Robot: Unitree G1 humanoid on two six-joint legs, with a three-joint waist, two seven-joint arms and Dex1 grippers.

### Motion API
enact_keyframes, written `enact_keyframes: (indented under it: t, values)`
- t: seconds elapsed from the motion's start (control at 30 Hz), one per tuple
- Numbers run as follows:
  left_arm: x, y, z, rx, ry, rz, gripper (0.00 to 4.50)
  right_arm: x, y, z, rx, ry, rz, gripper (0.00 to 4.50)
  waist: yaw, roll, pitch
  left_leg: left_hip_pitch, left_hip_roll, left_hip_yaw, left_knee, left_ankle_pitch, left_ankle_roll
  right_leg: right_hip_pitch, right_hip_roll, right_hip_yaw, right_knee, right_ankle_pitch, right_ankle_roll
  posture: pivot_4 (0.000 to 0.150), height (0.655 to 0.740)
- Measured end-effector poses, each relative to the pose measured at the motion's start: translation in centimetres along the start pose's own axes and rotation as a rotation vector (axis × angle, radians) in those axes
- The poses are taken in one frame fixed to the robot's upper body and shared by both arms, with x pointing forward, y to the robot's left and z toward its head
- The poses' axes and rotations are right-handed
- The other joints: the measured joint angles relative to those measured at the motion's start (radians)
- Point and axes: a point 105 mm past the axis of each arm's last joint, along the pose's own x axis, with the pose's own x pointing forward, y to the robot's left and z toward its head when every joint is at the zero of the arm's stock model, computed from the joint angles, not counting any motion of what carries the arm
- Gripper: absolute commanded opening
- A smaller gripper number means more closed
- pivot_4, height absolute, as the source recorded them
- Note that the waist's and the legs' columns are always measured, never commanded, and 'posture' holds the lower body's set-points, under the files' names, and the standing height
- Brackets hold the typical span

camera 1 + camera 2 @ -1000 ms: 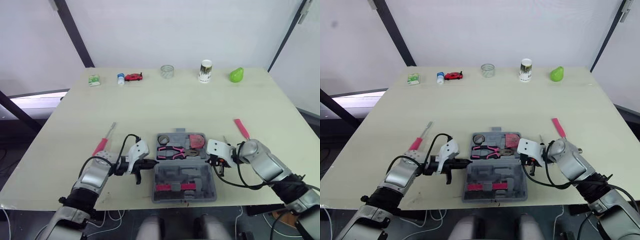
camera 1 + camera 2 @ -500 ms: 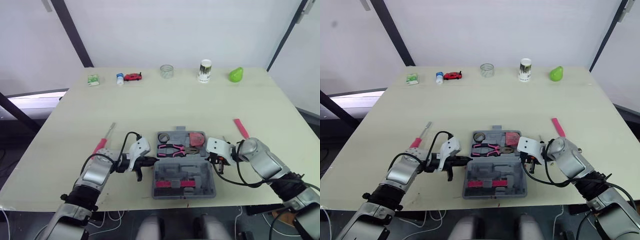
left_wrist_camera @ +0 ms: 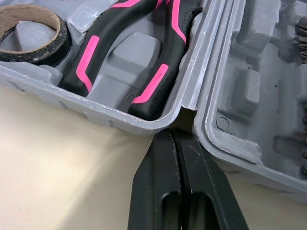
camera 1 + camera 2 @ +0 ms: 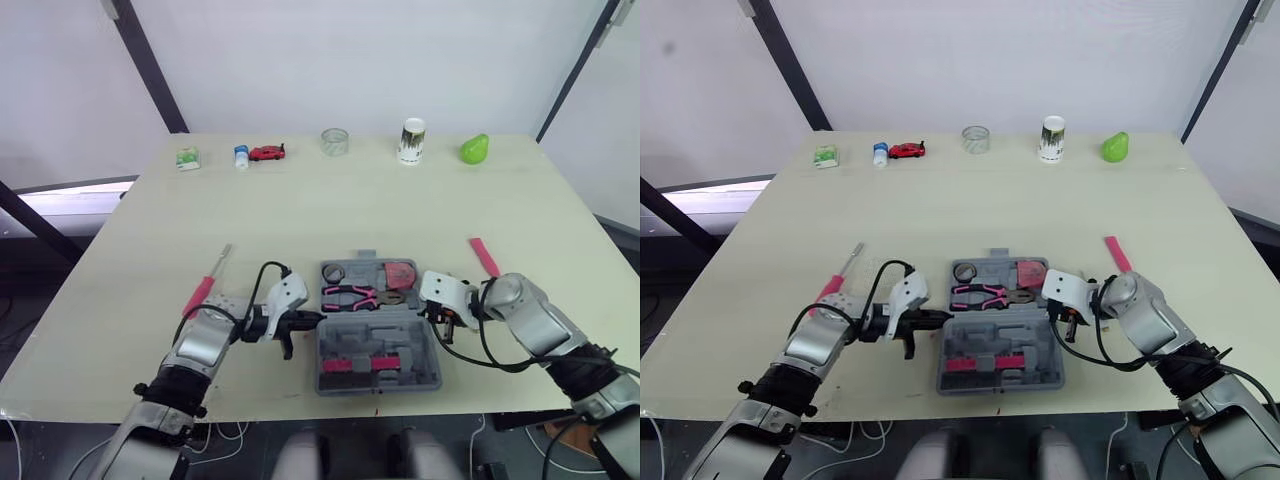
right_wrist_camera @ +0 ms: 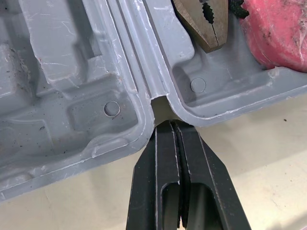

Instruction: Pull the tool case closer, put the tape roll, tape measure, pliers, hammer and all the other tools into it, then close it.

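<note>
Your robot, as seen from head camera: left arm (image 4: 203,345) has silver-grey rounded forearm shell, with darker black section toward elbow. It looks like rubber or fabric, hard to tell. Right arm (image 4: 530,320) has same silver-grey shell, bulbous at wrist. White angular block (image 4: 284,294) caps each wrist. Thin black cables (image 4: 262,272) loop loose from both wrists. Left gripper (image 3: 176,136) and right gripper (image 5: 173,127) match: fingers (image 5: 158,172) flat, matte black, tapering toward tips, each with oblong recess near base.
</note>
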Motion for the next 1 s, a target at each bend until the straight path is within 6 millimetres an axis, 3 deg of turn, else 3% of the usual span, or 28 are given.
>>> enact_keyframes:
  t: [1.0]
  values:
    - [-0.12, 0.24, -0.25, 0.041, -0.010, -0.011, 0.04, 0.10, 0.29, 0.11, 0.037, -0.006, 0.003, 0.00, -0.001, 0.000, 0.000, 0.000, 0.000, -0.001, 0.000, 0.000, 0.000, 0.000, 0.000, 0.000, 0.000, 0.000, 0.000, 0.150, 0.7400]
